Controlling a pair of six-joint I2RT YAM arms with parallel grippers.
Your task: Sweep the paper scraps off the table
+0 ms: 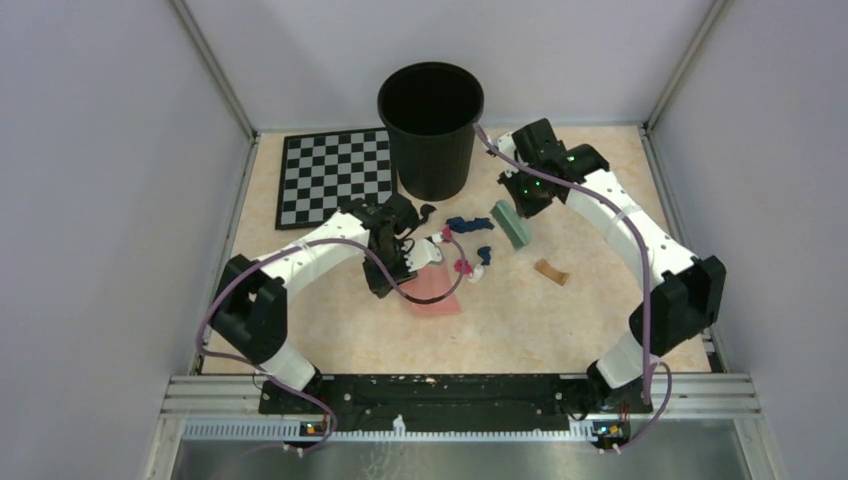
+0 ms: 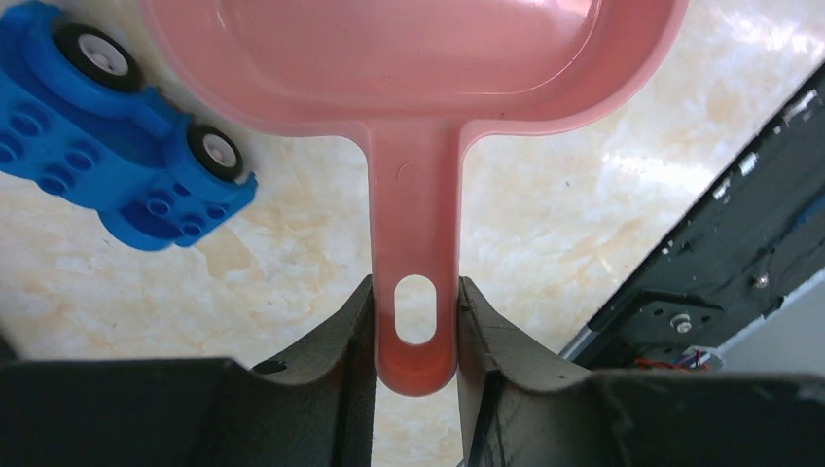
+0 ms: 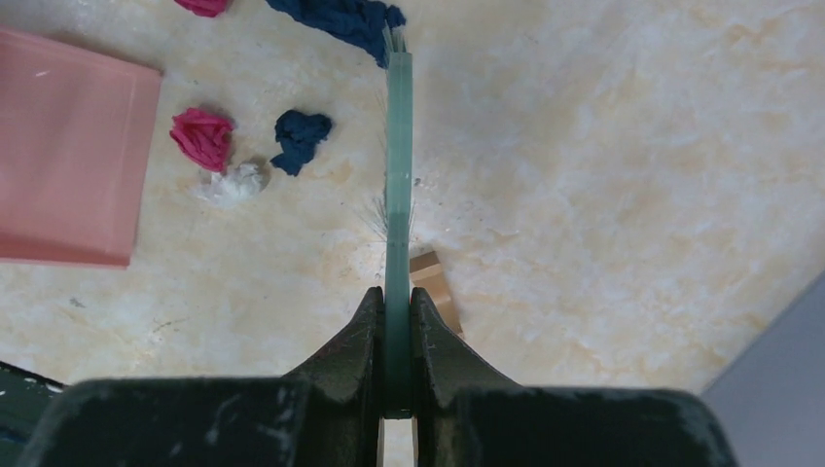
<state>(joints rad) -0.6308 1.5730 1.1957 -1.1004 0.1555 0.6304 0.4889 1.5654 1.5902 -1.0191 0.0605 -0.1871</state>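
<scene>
Left gripper [image 2: 416, 292] clenches the pink dustpan's [image 2: 409, 68] handle; paper scraps [image 3: 202, 136] lie on the table [image 1: 600, 310] just off its lip, before the black bin [image 1: 430, 160], its inside unreadable. Right gripper [image 3: 397, 297] pinches the brush [image 3: 398, 146]; open surface runs to the right edge.

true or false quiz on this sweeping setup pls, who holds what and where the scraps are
1. The left tool is shut on the handle of the pink dustpan. True.
2. The right tool is open and empty. False: it is shut on the green hand brush.
3. The dustpan already holds paper scraps. False: its visible part is bare; scraps lie on the table.
4. A blue toy car lies beside the dustpan. True.
5. The black bin lies tipped over. False: it stands upright.
</scene>
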